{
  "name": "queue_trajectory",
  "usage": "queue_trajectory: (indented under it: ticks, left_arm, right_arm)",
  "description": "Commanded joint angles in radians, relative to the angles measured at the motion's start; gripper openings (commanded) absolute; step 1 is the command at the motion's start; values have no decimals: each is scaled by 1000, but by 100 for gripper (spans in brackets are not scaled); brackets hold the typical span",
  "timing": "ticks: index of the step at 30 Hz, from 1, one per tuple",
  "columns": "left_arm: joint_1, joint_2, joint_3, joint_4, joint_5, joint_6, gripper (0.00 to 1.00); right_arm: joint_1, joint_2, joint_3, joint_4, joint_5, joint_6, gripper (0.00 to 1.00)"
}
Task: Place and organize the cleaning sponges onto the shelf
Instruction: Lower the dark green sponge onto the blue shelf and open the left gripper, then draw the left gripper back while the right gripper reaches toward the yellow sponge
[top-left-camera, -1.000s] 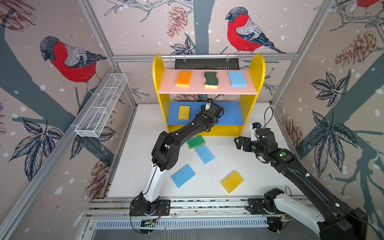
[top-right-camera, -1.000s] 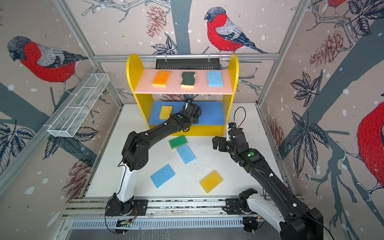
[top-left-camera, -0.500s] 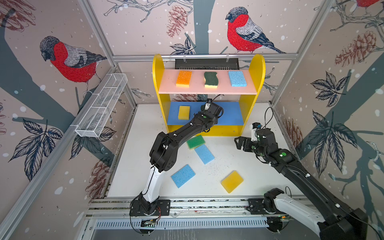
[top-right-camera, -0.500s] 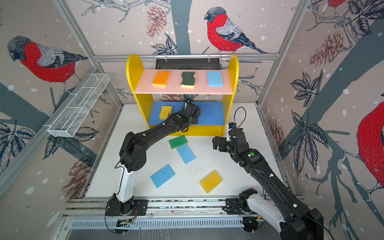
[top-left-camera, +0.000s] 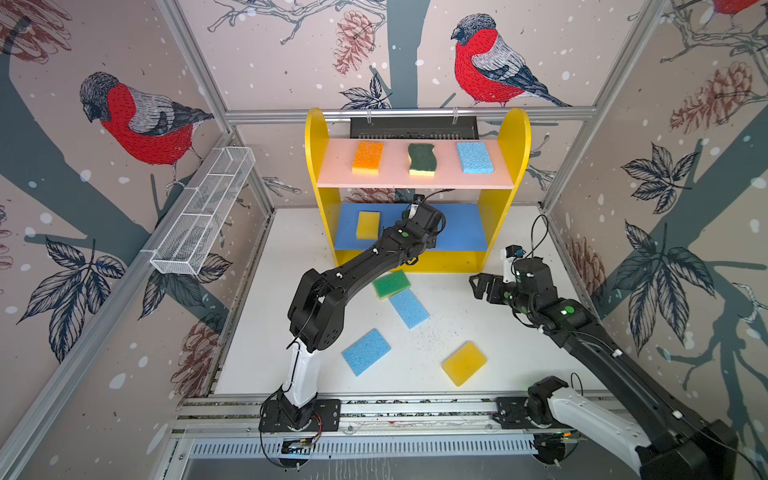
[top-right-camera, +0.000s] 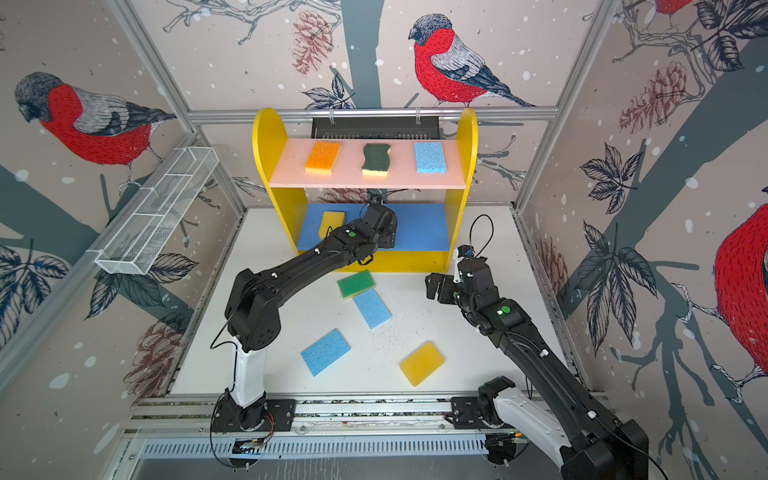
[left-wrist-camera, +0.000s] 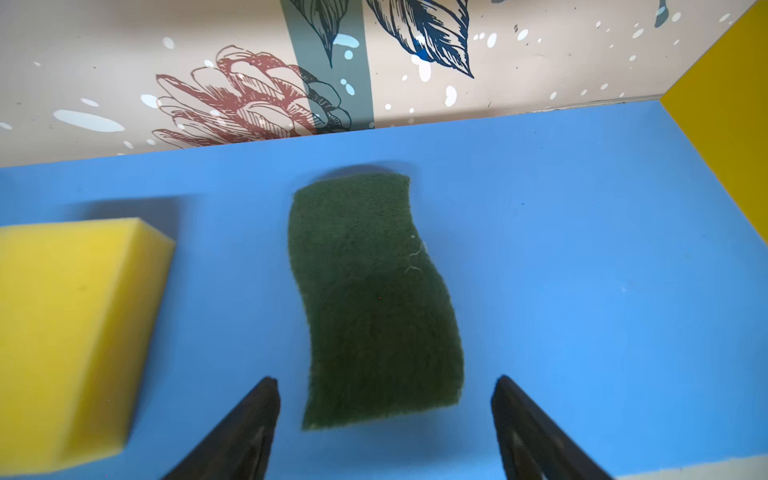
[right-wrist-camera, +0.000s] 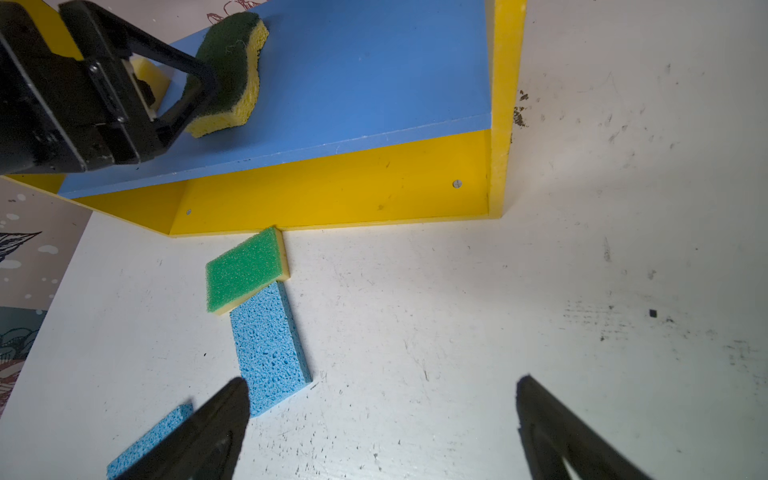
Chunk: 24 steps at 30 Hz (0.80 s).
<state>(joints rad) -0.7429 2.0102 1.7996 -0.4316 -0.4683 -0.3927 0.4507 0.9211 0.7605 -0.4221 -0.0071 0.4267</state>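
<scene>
Well, bird-papered walls (top-left-camera: 270, 54) ring the scuffed white table (top-left-camera: 478, 316); left hand (left-wrist-camera: 385, 379) gapes inside the shelf (left-wrist-camera: 582, 249), right hand (right-wrist-camera: 383, 380) gapes above the table.

Twin overhead views; wrist cameras near shelf (left-wrist-camera: 582, 249).

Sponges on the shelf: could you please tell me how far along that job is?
Done: the pink board holds an orange sponge, a scourer and a blue sponge; the blue board holds a yellow sponge. In hand: a second scourer lies on the blue board inside the open left claw, ungripped. Remaining on the table: green sponge, two blue pads, yellow pad. The right claw is open and empty.
</scene>
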Motion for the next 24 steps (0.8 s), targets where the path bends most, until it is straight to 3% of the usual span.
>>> queue_trajectory:
  ticks: [1,17,24]
  left_arm:
    - [0,-42,-32,-12,-36,3,81]
    - [-25,-335,-407,55,-59,-45,80]
    - [-26,-444,-539,38,-84,-72,80]
  right_arm:
    - [0,-1,5,10,7,18,100]
    - [17,10,12,-15,6,119,100]
    - [127,16,8,-45,90,202,100]
